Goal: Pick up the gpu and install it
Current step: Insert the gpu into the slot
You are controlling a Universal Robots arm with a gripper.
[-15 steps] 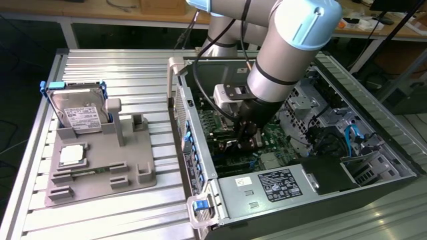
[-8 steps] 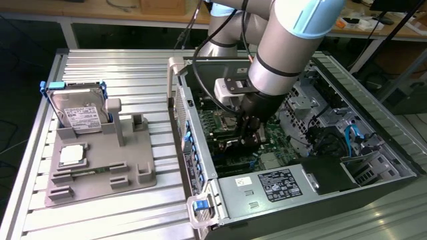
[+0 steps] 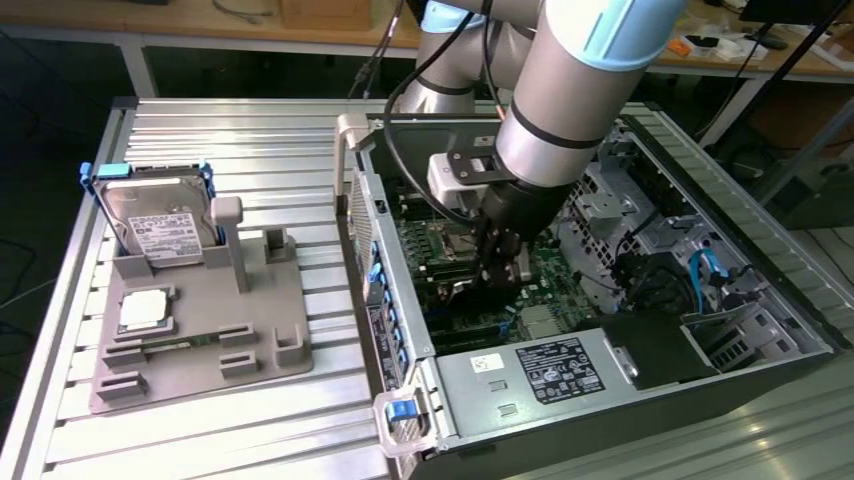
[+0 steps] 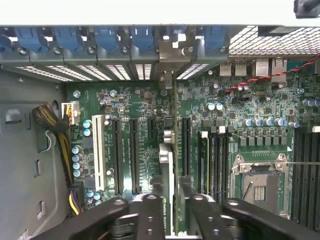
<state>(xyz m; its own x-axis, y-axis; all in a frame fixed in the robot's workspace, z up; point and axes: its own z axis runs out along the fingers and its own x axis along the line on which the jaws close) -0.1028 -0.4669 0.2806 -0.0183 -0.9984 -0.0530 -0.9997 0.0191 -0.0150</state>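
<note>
While the arm reaches into the open computer case (image 3: pixel 747 240), its pincer (image 4: pixel 170 200) is closing on the gpu (image 4: pixel 167 175) edge-on above the motherboard (image 4: pixel 225 130) slots.

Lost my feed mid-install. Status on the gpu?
Gripper down inside the PC case, fingers either side of the gpu. Card stands on edge over the motherboard slots. Nothing blocking seen.
</note>
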